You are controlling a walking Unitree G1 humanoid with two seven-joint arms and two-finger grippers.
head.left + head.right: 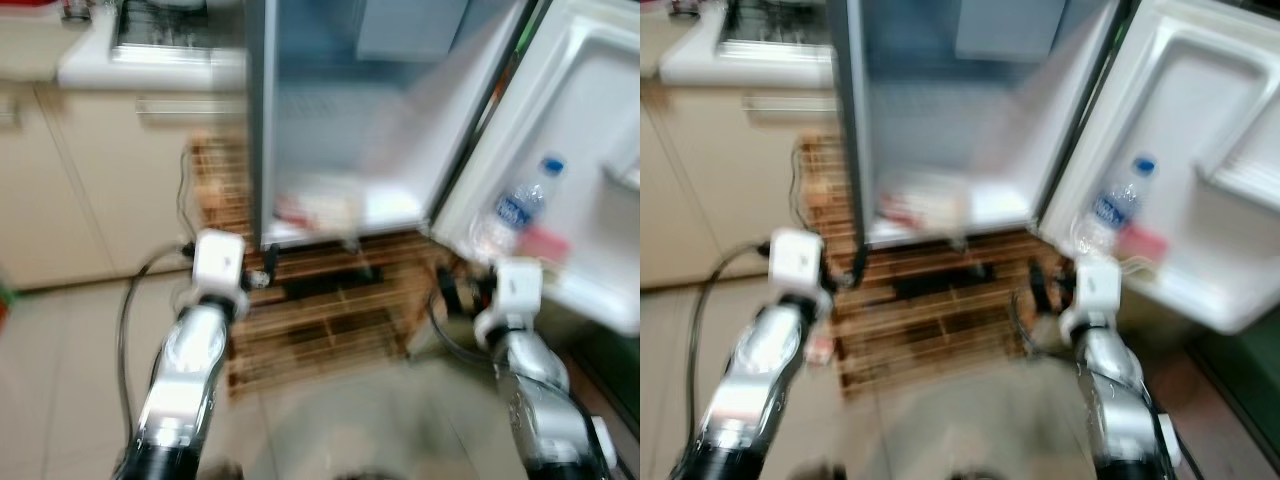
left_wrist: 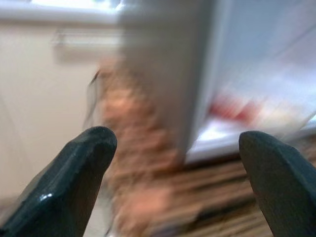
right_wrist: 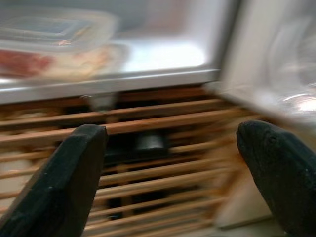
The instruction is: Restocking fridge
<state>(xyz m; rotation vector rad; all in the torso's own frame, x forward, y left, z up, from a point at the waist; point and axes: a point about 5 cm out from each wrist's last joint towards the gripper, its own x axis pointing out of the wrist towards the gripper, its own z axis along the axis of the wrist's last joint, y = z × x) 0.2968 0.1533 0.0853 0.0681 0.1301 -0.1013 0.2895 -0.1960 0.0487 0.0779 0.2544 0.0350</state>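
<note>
Head views, both blurred: the fridge point(image 1: 340, 120) is standing open on a wooden slatted stand point(image 1: 320, 310), its door point(image 1: 590, 150) swung out to the right. A water bottle point(image 1: 515, 210) with a blue cap is sitting in the door shelf, its long axis leaning, cap pointing up and to the right. A pale container point(image 1: 320, 208) with something red is lying on the fridge's lowest shelf. Both silver arms are reaching forward and low before the stand, the left tool point(image 1: 262, 268) near the fridge's left corner, the right tool point(image 1: 1045, 285) below the door's hinge side. A bench point(image 1: 150, 60) is running along the wall to the left.

Left wrist view: the left tool's fingers point(image 2: 74, 173) are standing wide apart, holding nothing, facing the fridge's edge.

Right wrist view: the right tool's fingers point(image 3: 64, 182) are spread wide, empty, facing the stand below the container point(image 3: 54, 44).
</note>
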